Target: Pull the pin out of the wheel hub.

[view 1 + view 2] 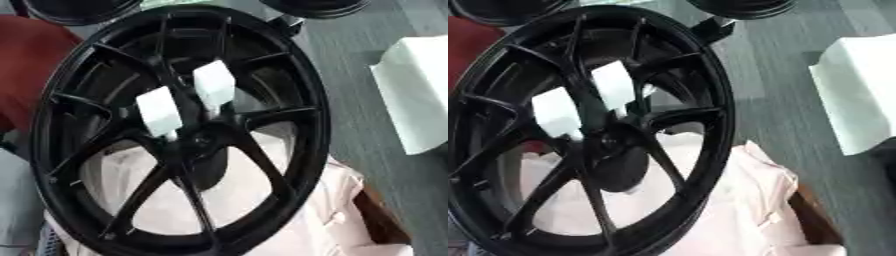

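Note:
A large black spoked wheel (308,107) stands tilted and fills most of both views. Its hub (198,142) sits a little below the middle. Two white block-shaped pieces stick out of the wheel just above the hub: one on the left (159,111) and one higher on the right (214,83). Each narrows to a thin stem where it meets the hub area. I cannot tell how deep they sit. Neither of my hands shows in either view.
The wheel rests on a pale pink cloth (325,212) over a brown surface. A white sheet-covered block (422,95) lies on the grey floor at the right. Something red (26,60) is behind the wheel at left. More black wheels (317,6) stand at the top.

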{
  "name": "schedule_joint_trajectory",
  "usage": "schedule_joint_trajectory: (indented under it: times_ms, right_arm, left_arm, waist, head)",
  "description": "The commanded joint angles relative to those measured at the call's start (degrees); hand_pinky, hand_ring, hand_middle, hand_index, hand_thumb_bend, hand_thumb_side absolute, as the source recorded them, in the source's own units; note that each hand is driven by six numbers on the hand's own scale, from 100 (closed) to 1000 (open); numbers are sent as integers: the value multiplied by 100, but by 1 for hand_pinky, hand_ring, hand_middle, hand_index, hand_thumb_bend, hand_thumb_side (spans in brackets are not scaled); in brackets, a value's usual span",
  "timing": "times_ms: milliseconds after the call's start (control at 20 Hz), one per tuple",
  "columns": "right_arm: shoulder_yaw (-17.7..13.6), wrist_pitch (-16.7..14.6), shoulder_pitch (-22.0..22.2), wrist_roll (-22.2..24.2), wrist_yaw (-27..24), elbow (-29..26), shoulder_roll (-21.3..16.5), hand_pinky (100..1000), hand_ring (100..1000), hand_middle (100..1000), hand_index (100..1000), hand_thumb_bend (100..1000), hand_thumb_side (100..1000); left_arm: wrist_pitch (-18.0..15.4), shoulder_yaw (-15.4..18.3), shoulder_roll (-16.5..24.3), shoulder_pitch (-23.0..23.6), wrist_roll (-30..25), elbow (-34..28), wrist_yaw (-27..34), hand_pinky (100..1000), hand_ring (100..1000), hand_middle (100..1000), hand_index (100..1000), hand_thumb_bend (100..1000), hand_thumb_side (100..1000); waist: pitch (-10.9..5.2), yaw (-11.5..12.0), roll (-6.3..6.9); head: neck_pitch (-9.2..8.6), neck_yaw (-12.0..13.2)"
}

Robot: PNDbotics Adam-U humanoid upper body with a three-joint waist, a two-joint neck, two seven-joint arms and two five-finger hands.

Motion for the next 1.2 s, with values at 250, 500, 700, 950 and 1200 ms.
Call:
schedule_joint_trajectory:
  times_ms: [250, 500, 700, 950, 1200]
  right_arm:
    - [-164, -1, -23, -106, -71, 23, -274, 833, 740, 657, 717, 100, 491]
    - [-160, -12, -41, -110, -85, 32, -253, 833, 740, 656, 717, 100, 492]
    - [-163, -15, -54, -110, -95, 28, -245, 833, 740, 655, 717, 100, 492]
    - [-154, -13, -56, -97, -97, 31, -230, 833, 739, 653, 716, 100, 494]
    - [-148, -13, -60, -92, -102, 32, -220, 833, 736, 650, 715, 100, 495]
  left_arm:
    - [-355, 432, 312, 863, 748, 619, 97, 710, 556, 371, 364, 100, 107]
    - [-528, 421, 196, 1163, 816, 875, 104, 732, 591, 446, 413, 100, 100]
    - [-621, 402, 139, 1235, 695, 958, 126, 764, 652, 539, 508, 100, 100]
    - [-658, 389, 112, 1279, 595, 998, 77, 838, 815, 771, 818, 463, 569]
    - [-755, 406, 101, 1295, 557, 998, 63, 866, 846, 812, 879, 633, 911]
  waist:
    - [-127, 47, -24]
    - [-123, 50, -39]
    - [-121, 36, -59]
    - [-115, 38, -61]
    - [-109, 54, -55]
  head:
    - [-99, -51]
    - [-150, -22]
    - [-153, -27]
    - [-162, -31]
    - [-143, -33]
